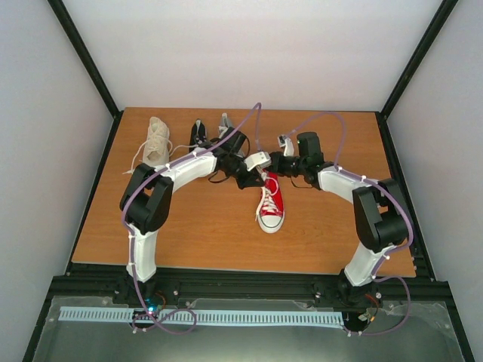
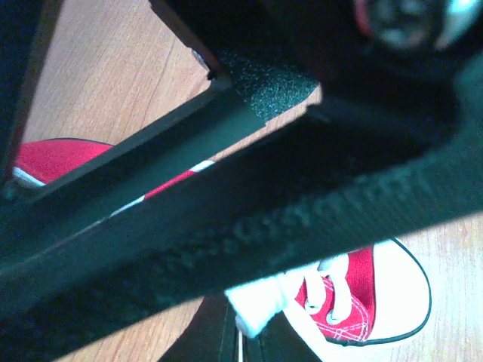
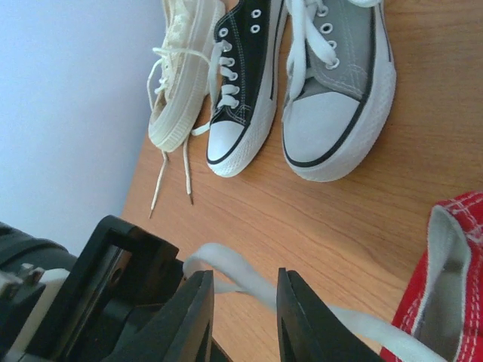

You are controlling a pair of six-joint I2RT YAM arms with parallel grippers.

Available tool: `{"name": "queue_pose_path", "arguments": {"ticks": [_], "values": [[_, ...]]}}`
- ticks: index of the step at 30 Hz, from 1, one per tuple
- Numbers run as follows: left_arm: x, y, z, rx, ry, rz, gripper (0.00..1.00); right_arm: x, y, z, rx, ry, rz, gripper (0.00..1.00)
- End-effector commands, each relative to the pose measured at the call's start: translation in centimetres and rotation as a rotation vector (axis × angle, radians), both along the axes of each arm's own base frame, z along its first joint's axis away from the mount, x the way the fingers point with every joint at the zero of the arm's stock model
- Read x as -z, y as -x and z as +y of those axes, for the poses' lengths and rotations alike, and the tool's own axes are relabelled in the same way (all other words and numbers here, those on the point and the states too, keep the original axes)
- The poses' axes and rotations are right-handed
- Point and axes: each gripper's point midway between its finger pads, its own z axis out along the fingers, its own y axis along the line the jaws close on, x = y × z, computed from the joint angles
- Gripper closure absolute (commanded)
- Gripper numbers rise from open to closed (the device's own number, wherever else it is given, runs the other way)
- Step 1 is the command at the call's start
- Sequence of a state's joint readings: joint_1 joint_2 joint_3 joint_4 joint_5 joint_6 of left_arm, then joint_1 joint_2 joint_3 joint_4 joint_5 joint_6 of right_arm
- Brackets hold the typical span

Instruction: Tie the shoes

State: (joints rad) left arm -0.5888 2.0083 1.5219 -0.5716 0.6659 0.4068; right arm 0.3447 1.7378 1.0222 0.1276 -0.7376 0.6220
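Observation:
The red shoe (image 1: 270,205) lies mid-table with its toe towards the arms; it also shows in the left wrist view (image 2: 364,275) and the right wrist view (image 3: 455,256). My left gripper (image 1: 253,175) (image 2: 245,337) is shut on a white lace (image 2: 266,305) of the red shoe, above its tongue. My right gripper (image 1: 273,164) (image 3: 243,285) is open, its fingers on either side of that lace's loop (image 3: 226,260), close to the left gripper's black body (image 3: 121,279). The right arm blocks most of the left wrist view.
At the back left stand the cream high-top (image 1: 156,142) (image 3: 183,72), the black shoe (image 1: 198,133) (image 3: 238,83) and the grey shoe (image 1: 225,124) (image 3: 339,83), side by side. The cream shoe's loose laces (image 3: 173,173) trail on the wooden table (image 1: 189,226).

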Motion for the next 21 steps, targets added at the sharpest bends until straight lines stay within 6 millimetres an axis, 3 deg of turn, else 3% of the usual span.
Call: {"name": "queue_pose_path", "arguments": {"ticks": [1, 4, 8, 12, 17, 21], "values": [[-2.2, -0.3, -0.1, 0.014, 0.045, -0.054, 0.99, -0.7, -0.2, -0.8, 0.023, 0.066, -0.025, 0.70], [-2.2, -0.2, 0.0, 0.016, 0.045, -0.054, 0.99, -1.0, 0.1, -1.7, 0.033, 0.131, -0.042, 0.62], [-2.1, -0.3, 0.0, 0.015, 0.041, -0.055, 0.99, -1.1, 1.0, -3.0, 0.038, 0.181, -0.044, 0.57], [-2.1, -0.4, -0.1, 0.012, 0.044, -0.049, 0.99, -1.5, 1.9, -4.7, 0.060, 0.195, -0.061, 0.70], [-2.2, -0.4, -0.3, 0.012, 0.053, -0.035, 0.99, -2.6, 4.4, -3.5, -0.061, 0.077, -0.155, 0.69], [-2.2, -0.5, -0.4, 0.012, 0.057, -0.030, 0.99, -2.0, 4.6, -3.2, -0.077, 0.043, -0.215, 0.62]]}}
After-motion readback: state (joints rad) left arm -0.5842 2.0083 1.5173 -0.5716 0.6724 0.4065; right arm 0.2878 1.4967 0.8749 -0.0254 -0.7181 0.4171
